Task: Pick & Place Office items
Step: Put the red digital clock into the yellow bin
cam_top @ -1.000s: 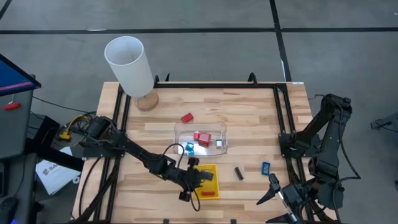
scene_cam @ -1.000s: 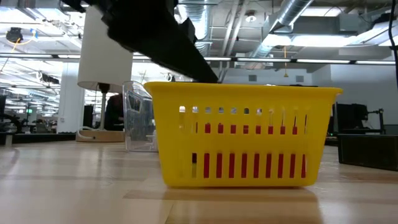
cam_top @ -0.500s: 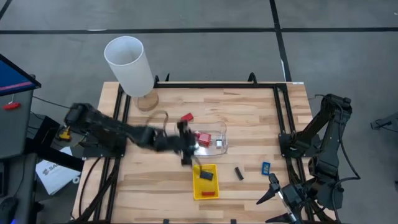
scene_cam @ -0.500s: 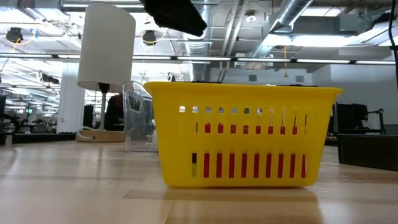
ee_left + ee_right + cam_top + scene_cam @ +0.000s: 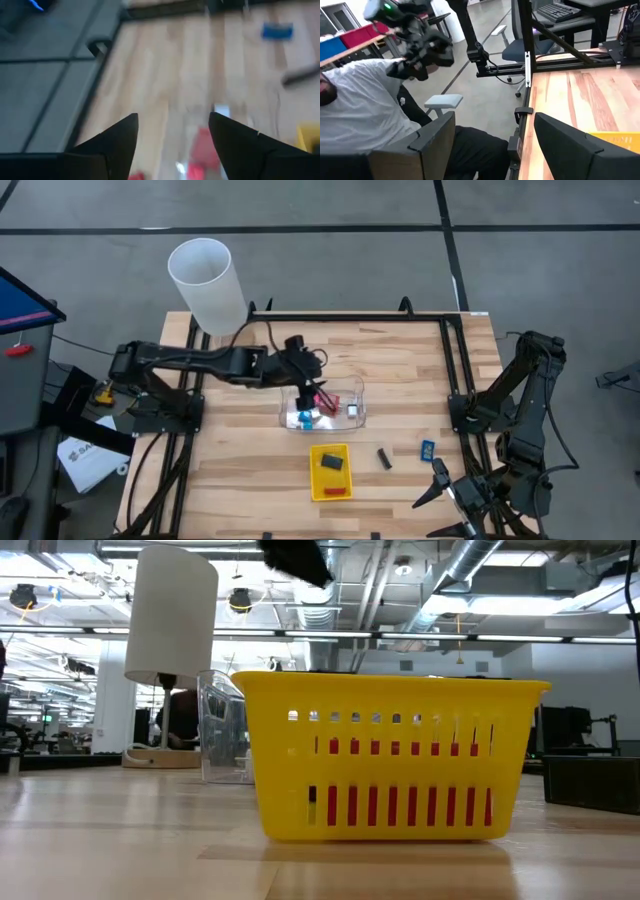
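My left gripper [image 5: 303, 385] hangs open above the far left corner of the clear tray [image 5: 360, 418], with nothing between its fingers [image 5: 172, 117]. Inside that tray lie a red block [image 5: 325, 401], a blue-and-white bit [image 5: 303, 418] and a white bit [image 5: 352, 410]. Nearer me, the yellow tray [image 5: 316, 480] holds a black bit [image 5: 332, 464] and a red piece [image 5: 337, 491]. On the bare table right of it lie a black bit [image 5: 384, 457] and a blue bit [image 5: 427, 449]. My right gripper [image 5: 432, 483] waits open at the near right corner.
A tall white cylinder [image 5: 207, 285] stands at the far left corner on a round base. Black frame rails [image 5: 455, 370] run along the table's left, right and far sides. Beyond the table, the right wrist view shows a person in a white shirt [image 5: 360, 115].
My left gripper has risen out of the yellow tray and swung toward the far edge, ending above the clear tray's far left corner. The black bit stays lying in the yellow tray.
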`<control>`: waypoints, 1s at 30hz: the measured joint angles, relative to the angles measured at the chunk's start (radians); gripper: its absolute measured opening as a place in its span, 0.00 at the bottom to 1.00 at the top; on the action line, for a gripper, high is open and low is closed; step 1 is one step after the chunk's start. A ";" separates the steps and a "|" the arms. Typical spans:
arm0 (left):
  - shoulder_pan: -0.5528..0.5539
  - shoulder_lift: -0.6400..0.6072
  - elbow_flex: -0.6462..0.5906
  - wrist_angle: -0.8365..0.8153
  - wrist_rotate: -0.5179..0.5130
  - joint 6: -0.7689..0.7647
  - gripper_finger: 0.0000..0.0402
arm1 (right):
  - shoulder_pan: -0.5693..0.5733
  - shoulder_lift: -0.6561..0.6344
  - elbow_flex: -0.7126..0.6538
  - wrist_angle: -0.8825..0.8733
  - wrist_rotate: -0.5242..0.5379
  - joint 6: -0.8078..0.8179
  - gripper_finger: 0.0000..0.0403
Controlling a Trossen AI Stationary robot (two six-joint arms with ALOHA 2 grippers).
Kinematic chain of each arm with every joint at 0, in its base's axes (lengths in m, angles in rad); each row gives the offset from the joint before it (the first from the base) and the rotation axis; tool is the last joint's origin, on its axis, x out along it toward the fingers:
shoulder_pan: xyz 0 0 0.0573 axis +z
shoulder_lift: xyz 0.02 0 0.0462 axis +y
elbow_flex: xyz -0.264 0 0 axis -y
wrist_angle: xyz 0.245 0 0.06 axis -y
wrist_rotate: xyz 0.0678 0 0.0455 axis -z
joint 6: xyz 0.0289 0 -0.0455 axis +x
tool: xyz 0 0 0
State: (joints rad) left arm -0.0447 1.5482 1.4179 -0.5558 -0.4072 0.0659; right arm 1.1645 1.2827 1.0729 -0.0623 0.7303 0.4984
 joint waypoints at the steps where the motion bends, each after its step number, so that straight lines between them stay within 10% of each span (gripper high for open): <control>1: 0.000 0.016 0.037 0.001 -0.029 0.005 0.58 | 0.000 0.000 0.000 -0.006 0.000 0.000 0.66; 9: -0.032 0.207 0.190 -0.044 -0.461 0.081 0.53 | 0.021 0.000 0.000 -0.028 0.003 0.018 0.66; 20: 0.201 0.332 0.299 -0.108 -0.512 0.009 0.52 | 0.032 0.000 0.000 -0.024 0.017 0.026 0.66; 27: 0.340 0.260 0.348 -0.376 -0.060 -0.174 0.52 | 0.032 0.000 0.000 -0.021 0.027 0.037 0.66; 30: 0.367 0.264 0.362 -0.488 -0.021 -0.182 0.52 | 0.032 0.000 0.000 -0.027 0.027 0.037 0.66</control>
State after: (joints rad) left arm 0.3218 1.8117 1.7800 -1.0435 -0.4283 -0.1158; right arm 1.1964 1.2827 1.0733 -0.0890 0.7575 0.5350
